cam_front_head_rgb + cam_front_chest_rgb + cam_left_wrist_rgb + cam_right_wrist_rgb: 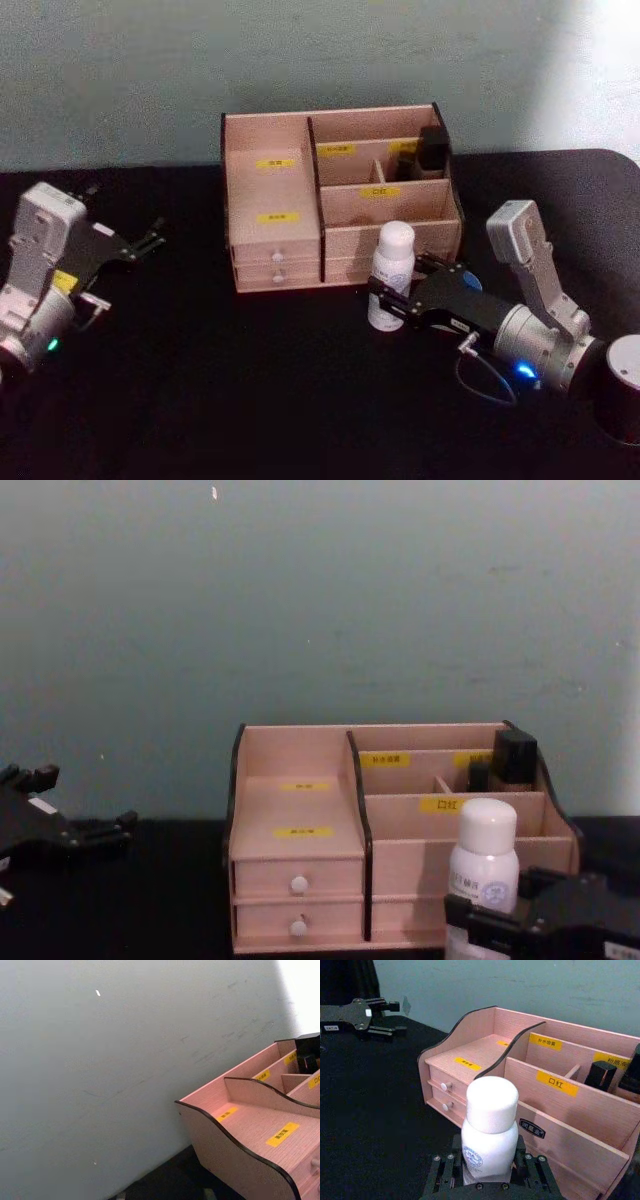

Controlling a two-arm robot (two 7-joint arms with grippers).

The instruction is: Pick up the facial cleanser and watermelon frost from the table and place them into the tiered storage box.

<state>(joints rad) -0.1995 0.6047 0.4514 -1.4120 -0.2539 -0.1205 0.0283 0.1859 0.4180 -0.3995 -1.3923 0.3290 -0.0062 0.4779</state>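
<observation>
The black desk (250,390) runs across the whole scene and ends at a pale wall. At the middle of its back edge stands the tiered storage box (272,215) (300,810) (560,1110) (250,1125), pinkish wood with dark curved side edges. Its left half steps down to two small drawers, and its right half is split into open compartments.

The right arm reaches in from the right front corner of the desk. The right gripper (390,302) (487,1176) (505,912) is clamped on the lower body of the white bottle (393,262) (490,1125) (483,865). The bottle stands upright just in front of the box's right half, outside every compartment. I cannot tell whether its base touches the desk.

The left arm sits near the left edge of the desk, well apart from the box. The left gripper (150,240) (387,1017) is spread wide and holds nothing.

A dark container (432,150) (515,755) stands upright in the box's rear right compartment. A smaller dark piece (478,776) is just beside it.

Yellow labels (302,832) mark the tiers and dividers. A white knob (298,883) sits on each of the two drawer fronts that show.
</observation>
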